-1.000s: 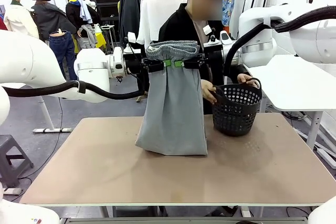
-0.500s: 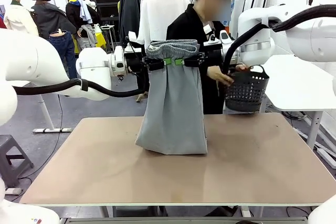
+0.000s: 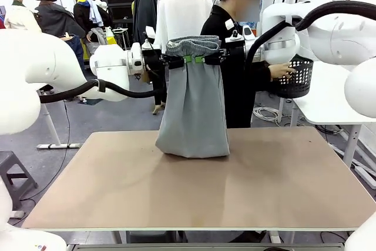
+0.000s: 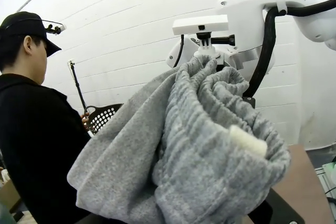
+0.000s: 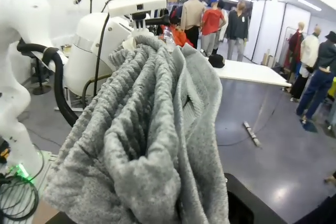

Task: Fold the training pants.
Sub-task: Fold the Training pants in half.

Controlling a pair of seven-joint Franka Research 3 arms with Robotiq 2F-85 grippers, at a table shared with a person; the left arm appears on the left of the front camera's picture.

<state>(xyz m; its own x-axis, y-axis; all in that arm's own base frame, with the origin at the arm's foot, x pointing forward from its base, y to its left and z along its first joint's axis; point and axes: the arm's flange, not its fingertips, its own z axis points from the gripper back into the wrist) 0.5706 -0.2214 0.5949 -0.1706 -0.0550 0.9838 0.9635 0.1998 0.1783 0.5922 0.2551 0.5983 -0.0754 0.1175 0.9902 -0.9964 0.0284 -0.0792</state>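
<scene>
We see the training pants (image 3: 192,110) hanging upright between both arms, waistband up, leg hems resting on the table (image 3: 194,195) just inside its far edge, near the middle of that edge. The left gripper (image 3: 176,59) is clamped on the waistband's left side and the right gripper (image 3: 210,58) is clamped on its right side, the green pads pinching the gathered elastic close together. We judge they hold it high like this so the legs drape straight under their own weight, which gives a flat, aligned start for a fold. With the hems touching the table, the cloth has an anchor line to lay down from.

In the left wrist view the bunched grey waistband (image 4: 210,145) crowds the lens, fingers hidden under it, so the grip there reads from the front view. Same in the right wrist view, where ribbed folds (image 5: 142,129) cover the fingers.

The person (image 3: 235,57) stands beyond the far edge, turned toward a side table (image 3: 338,107) at the right, a hand (image 3: 282,72) on the black basket (image 3: 298,77), which is off our table. We judge that leaves the surface free for laying the pants out.

Folding itself not yet begun, we'd say: no crease in the fabric.
</scene>
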